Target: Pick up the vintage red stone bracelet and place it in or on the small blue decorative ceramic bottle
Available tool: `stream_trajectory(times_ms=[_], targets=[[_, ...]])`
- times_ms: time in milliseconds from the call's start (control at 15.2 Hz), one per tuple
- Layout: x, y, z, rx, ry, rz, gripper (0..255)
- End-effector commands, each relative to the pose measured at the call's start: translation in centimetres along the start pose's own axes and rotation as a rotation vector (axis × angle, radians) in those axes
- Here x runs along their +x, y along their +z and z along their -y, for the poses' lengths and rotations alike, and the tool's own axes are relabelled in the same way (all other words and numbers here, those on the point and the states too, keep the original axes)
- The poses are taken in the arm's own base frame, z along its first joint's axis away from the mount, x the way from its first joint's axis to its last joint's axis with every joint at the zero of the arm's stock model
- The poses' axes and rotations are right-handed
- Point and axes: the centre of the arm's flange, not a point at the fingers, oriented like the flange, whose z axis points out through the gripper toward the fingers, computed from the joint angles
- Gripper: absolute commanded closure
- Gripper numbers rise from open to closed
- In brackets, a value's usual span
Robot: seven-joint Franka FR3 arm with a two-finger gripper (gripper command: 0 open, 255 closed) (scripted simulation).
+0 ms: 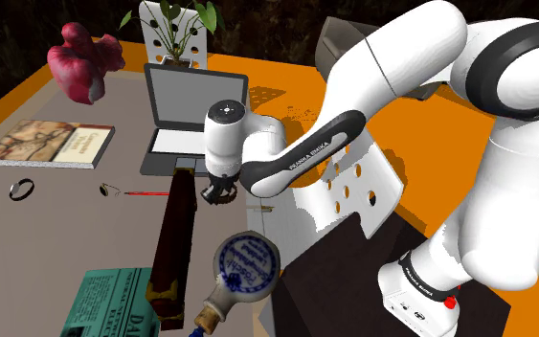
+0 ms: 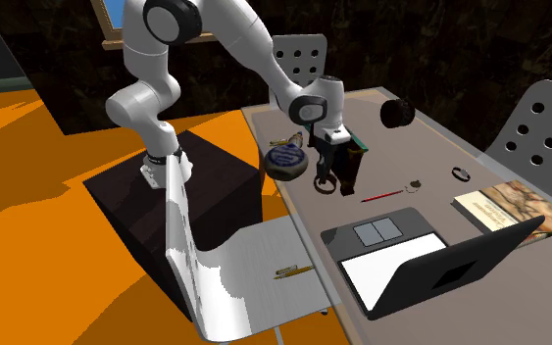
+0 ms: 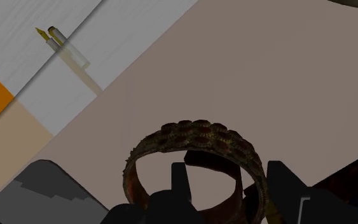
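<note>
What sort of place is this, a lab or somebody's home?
Likely a home study or desk corner: an open laptop, a book and a potted plant sit on the table, with a white chair alongside.

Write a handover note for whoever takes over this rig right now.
Gripper: jaws shut on the bracelet, one inside the ring, one outside.
Bracelet: held above the table, beside a long dark box.
Bottle: blue and white, lying at the table edge near the stand, apart from the gripper.
Done: the pick-up.
Left: carry the bracelet over and set it on the bottle.
</note>
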Motion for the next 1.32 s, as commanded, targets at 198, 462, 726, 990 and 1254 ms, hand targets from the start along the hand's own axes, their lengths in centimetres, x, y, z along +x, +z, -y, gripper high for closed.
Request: stream_trajectory(times_ms=[198,462,726,990,1254], targets=[[0.4,-2.6,-0.4,0.0,0.0,0.0,255],[0.6,-4.7,-0.7,0.0,0.0,0.0,255],[0.9,-6.7,-0.9,0.0,0.0,0.0,255],[1.1,-8.8,-1.2,0.0,0.0,0.0,255],[1.4,-10.9,-1.5,0.0,0.0,0.0,255]])
